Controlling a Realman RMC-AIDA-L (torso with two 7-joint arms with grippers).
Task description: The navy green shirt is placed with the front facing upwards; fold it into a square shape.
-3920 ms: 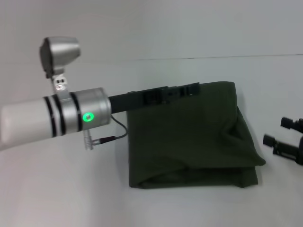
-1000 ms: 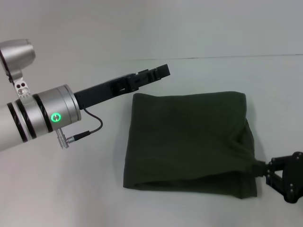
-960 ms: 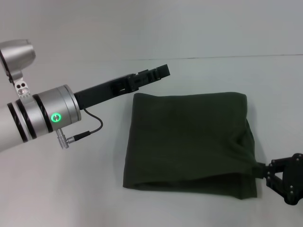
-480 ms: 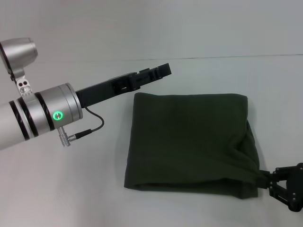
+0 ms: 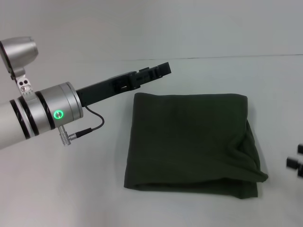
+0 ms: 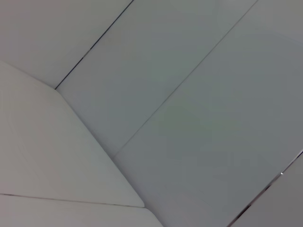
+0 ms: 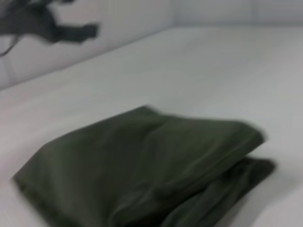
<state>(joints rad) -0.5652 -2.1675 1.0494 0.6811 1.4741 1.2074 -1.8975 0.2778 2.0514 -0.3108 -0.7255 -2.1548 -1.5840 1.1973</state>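
The left gripper (image 5: 163, 69), a long black claw on a silver and white arm, hangs above the white table (image 5: 71, 189) just beyond the far left corner of the cloth, touching nothing; its fingers are parted wide. The right gripper (image 5: 297, 162) shows only as a few black tips at the right edge of the head view, near the cloth's near right corner yet apart from it, and the state of its jaws cannot be told. Between the two lies the navy green shirt (image 5: 189, 142), a dark olive-green cotton garment folded into a roughly square bundle, flat on the table with its plain side up. Its far and left edges are fairly straight, while the right side is rumpled, with layers bulging and a flap poking out at the near right corner. The right wrist view shows the same stacked folds (image 7: 142, 184).
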